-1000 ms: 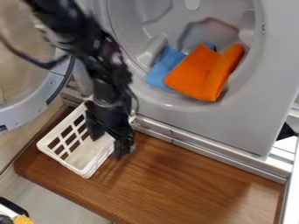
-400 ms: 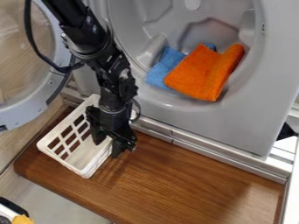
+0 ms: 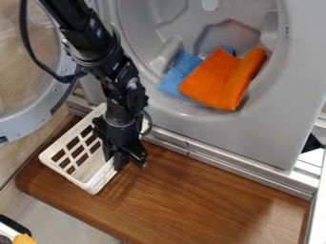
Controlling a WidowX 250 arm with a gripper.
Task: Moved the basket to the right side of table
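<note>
White basket (image 3: 91,167) at the left end of the wooden surface (image 3: 191,200); black gripper (image 3: 128,164) at its right-hand wall. The gripper is pinching that wall.

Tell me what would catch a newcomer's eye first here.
Probably the bright orange cloth, lying partly over a blue one in the round opening of the grey machine. Next, the black gripper, hanging at the right side of the white basket, which sits at the left end of the wooden surface.
</note>
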